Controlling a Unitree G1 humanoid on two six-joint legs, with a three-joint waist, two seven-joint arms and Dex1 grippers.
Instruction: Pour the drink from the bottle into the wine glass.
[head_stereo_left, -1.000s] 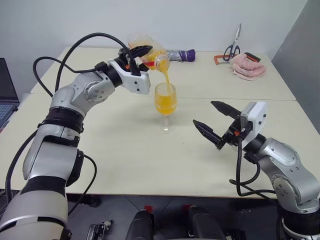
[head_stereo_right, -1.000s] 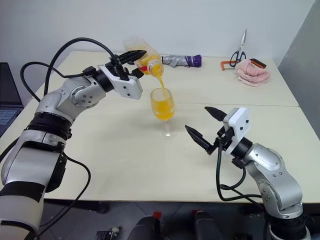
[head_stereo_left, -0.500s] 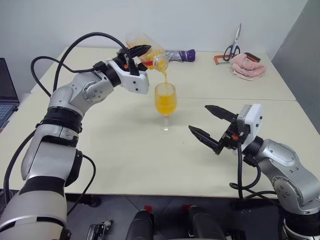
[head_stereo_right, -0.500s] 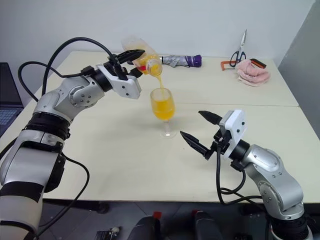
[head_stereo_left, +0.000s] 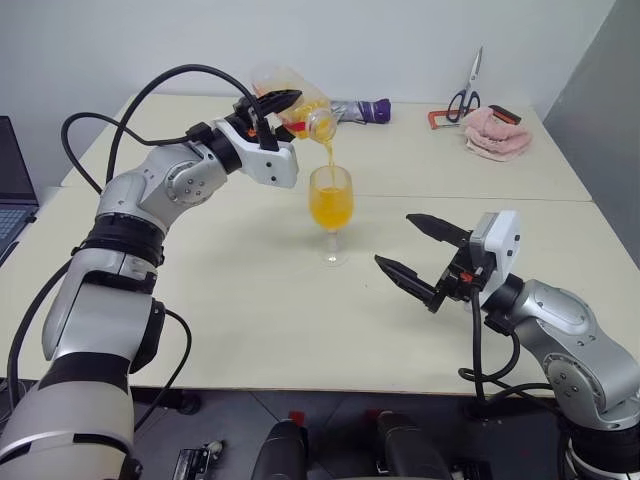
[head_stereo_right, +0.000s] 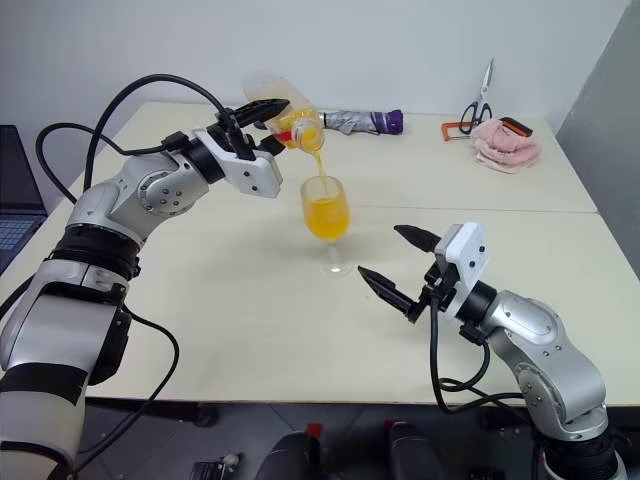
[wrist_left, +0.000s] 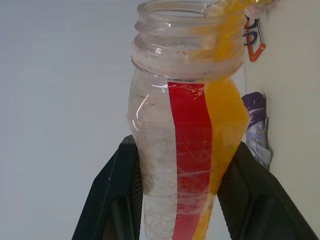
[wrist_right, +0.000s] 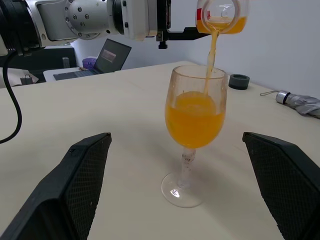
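Right wrist view: wine glass (wrist_right: 195, 125) over half full of drink (wrist_right: 194, 119) under tipped bottle (head_stereo_left: 292, 100), squeezed in left gripper (head_stereo_left: 272, 108); right gripper (head_stereo_left: 420, 258) wide, empty; best levelled gradually before brimming

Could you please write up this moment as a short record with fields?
left gripper: shut on the bottle, tilted mouth-down over the glass
drink: thin orange stream falling into the bowl
wine glass: upright on the table, well over half full
right gripper: open, near the glass, holding nothing
far table edge: scissors, pink cloth, folded umbrella
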